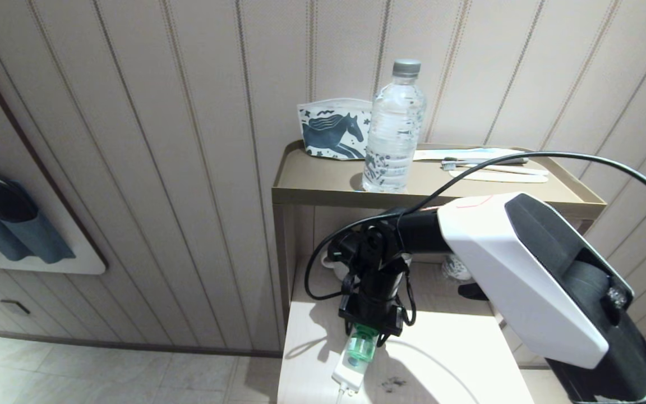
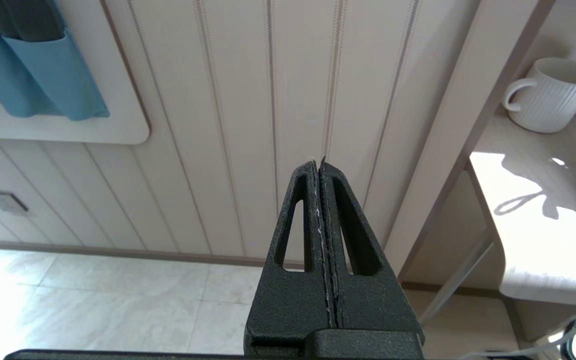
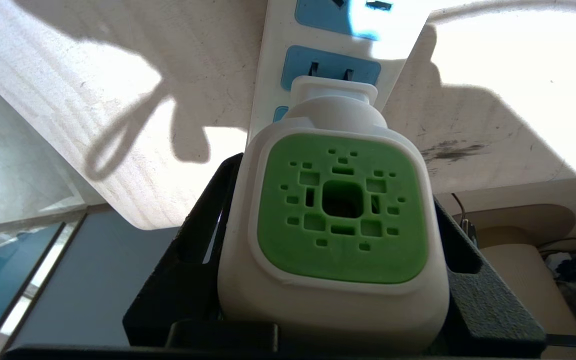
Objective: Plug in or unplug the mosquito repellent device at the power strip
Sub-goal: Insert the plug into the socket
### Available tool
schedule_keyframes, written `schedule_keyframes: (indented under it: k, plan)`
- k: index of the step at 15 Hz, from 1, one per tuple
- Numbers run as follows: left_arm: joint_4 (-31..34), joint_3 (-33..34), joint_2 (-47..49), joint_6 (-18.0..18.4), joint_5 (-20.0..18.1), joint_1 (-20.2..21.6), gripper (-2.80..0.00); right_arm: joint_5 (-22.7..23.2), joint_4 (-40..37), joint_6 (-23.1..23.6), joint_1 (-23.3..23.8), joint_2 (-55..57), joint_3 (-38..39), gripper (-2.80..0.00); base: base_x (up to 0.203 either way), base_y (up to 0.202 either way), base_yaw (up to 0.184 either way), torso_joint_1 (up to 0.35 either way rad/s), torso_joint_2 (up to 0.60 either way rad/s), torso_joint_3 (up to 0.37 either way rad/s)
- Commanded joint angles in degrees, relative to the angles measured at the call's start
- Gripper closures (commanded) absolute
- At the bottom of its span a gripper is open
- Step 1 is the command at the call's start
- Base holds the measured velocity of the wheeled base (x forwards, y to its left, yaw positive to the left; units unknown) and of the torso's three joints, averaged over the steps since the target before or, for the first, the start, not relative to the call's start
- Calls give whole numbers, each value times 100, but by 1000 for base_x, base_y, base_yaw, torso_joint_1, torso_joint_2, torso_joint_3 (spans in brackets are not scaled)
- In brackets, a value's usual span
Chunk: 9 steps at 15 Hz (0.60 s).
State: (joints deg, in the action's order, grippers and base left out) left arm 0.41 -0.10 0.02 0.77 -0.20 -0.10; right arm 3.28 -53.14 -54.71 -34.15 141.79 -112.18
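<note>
Two fingers of our right pincer [image 3: 335, 280] are clamped on the white body of the mosquito repellent device [image 3: 335, 215], one on each side, so we've got it held for real, green vented top facing back at the wrist camera. From the head view the right pincer [image 1: 372, 331] points down at the near end of the worktop [image 1: 446, 359], with the green device in its grip.

Outward from there: the device's plug end sits right at the middle blue socket face of the power strip [image 3: 288, 65]. We can see the socket slots just past the plug collar, but whether the prongs are seated or only hovering at the face, we can't tell.

So we reckon we're mid insert or mid pull, hard to say which. Either way the next move wants a straight line along the prongs, no twisting, and the strip looks light enough to slide or lift with us.

Our left pincer [image 2: 320, 240] is pressed flat together, holding nothing, parked off to the left over the floor.
</note>
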Motion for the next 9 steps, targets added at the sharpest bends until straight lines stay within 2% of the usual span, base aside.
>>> schedule_keyframes:
  k: [1,4,9]
  plan:
    - [2,1,-2,2,3,1,0,-3,-30,-39,13,24,3,0,0,0,0,0,0,0]
    - [2,1,-2,2,3,1,0,20,-149,-82,44,24,3,0,0,0,0,0,0,0]
    - [2,1,-2,2,3,1,0,15,-469,-240,408,68,3,0,0,0,0,0,0,0]
